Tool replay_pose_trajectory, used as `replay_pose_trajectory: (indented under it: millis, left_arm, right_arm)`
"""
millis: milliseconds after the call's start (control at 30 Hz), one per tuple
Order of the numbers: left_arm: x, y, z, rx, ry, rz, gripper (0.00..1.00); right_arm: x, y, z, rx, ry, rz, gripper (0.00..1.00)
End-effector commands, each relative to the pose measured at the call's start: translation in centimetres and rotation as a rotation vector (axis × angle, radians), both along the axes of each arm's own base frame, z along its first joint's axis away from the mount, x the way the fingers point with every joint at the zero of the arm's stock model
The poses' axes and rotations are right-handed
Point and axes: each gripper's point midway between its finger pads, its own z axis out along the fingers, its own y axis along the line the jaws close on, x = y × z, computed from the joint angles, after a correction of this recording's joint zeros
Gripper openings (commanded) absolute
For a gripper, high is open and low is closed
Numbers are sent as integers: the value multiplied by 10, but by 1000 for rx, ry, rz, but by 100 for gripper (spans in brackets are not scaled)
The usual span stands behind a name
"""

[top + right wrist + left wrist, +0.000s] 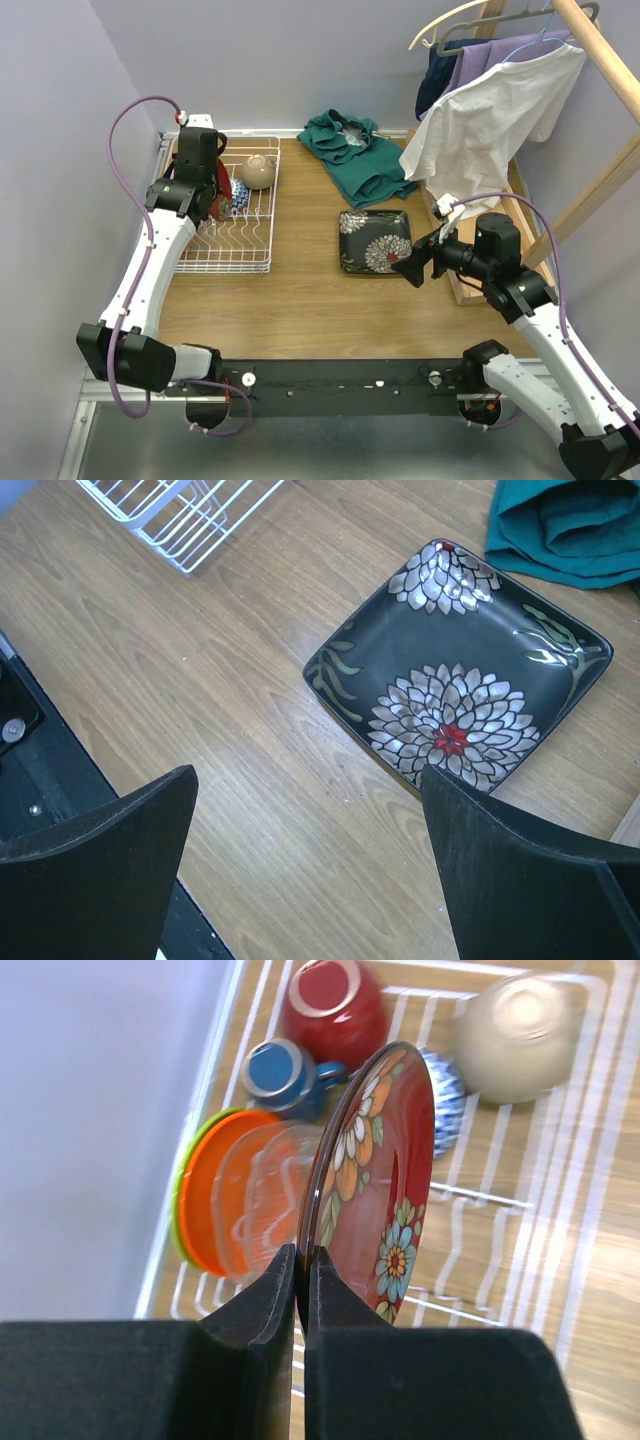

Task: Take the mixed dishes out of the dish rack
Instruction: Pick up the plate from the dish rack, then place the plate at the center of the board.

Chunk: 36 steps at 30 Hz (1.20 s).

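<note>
The red round plate with a flower pattern (375,1180) is held on edge above the white wire dish rack (250,262), which is set at the far left corner of the wooden table (300,320). Its near rim is pinched between the almost closed jaws of the left gripper (302,1260), probably because an upright plate offers only its edge. The plate has been raised clear of the tines.

Below it an orange round plate (215,1190) and a lime-green round plate (180,1215) are also kept upright. Beyond them a dark-blue mug (283,1073), a red cup (333,1005), a blue-and-white bowl (447,1100) and a beige bowl (520,1035) are upturned. Some of these are hidden by the arm in the top view and shown only by the left wrist view.

The black square flowered plate (460,670) lies flat near the middle of the table. The right gripper (308,780) is held wide and empty just beside it.
</note>
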Motion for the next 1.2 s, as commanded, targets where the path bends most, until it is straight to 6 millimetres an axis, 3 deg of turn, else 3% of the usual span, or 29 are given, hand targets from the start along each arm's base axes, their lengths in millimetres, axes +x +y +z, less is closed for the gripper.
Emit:
replay_pose_trajectory:
  millis: [0,167,467,700,967,1000,1167]
  left_arm:
    - [7,-39,52,-168,-182,-118,0]
    - [13,-86,62,-311,-234,-257,0]
    - [19,-193,41,-606,-199,-486,0]
    - [18,-268,-7,-729,-88,-582,0]
    - [20,-329,-50,-808,17,-644,0]
    - [21,-335,-65,-809,50,-638,0]
    - [18,-364,-96,-827,138,-670,0]
  right_arm:
    - [0,5,22,38,-49,21,100]
    - [-1,6,23,43,-54,23,100]
    - [-5,8,25,78,-34,22,100]
    - [-9,10,24,107,-21,27,100]
    - [-10,8,25,105,-20,15,100]
    - [-11,8,25,107,-21,14,100]
    - [-13,6,25,107,-18,7,100]
